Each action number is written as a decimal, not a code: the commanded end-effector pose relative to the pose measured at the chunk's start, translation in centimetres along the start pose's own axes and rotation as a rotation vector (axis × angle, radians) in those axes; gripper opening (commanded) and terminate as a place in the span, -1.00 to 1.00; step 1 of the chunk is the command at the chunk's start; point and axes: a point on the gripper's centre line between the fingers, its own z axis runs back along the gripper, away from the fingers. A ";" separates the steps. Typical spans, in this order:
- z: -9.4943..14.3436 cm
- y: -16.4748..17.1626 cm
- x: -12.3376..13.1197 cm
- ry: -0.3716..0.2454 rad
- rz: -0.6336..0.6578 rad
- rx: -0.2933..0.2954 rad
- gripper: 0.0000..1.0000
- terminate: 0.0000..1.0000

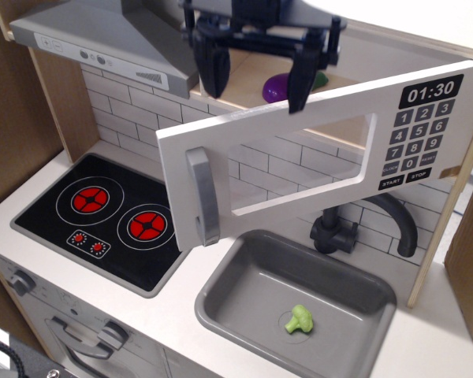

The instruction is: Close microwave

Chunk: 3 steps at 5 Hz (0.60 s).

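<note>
The microwave is a pale wooden box at the top right. Its white-grey door [299, 161] hangs partly open, swung out to the left. The door has a clear window, a grey bar handle [202, 197] and a black keypad [419, 134] reading 01:30. A purple object [277, 87] and a bit of green sit on the wooden floor inside. My gripper [256, 75] is open, its two black fingers [211, 63] straddling the door's top edge from above, near the handle end. It holds nothing.
A grey slanted range hood [102, 39] hangs at the upper left. Below it is a black cooktop [102, 216] with red burners. A grey sink [355, 303] holds a green broccoli [299, 320], with a black faucet [378, 224] behind.
</note>
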 end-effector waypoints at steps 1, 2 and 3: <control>2.5 -2.6 -3.8 -0.023 0.003 -0.108 1.00 -1.00; 1.7 -4.7 -5.4 0.021 0.024 -0.165 1.00 -1.00; -2.4 -6.6 -6.1 0.042 0.122 -0.134 1.00 -1.00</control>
